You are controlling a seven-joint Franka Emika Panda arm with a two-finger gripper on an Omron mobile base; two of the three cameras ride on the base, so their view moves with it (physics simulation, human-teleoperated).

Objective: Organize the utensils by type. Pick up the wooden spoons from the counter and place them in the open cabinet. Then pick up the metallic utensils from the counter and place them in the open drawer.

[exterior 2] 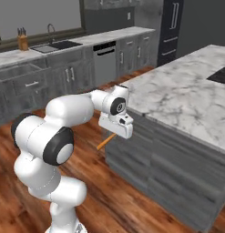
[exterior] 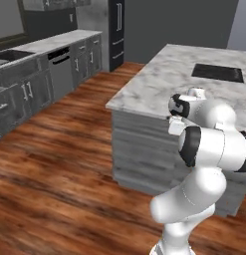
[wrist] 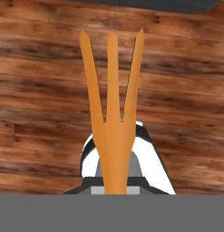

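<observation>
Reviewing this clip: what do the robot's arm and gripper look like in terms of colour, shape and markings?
The arm is glossy white, built of fat rounded links with dark grey-black bands at the joints. A round dark cap sits on the side of the wrist. The gripper has a boxy white body; in the hand view its fingertips look dark against white. No cables or lettering are visible.

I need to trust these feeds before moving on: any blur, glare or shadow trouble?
Left base view: soft and slightly blurred, no glare on the counter. Right base view: even flat light, orange utensil visible under the gripper. Hand view: prongs sharp, wood floor smeared, no harsh shadows.
</observation>
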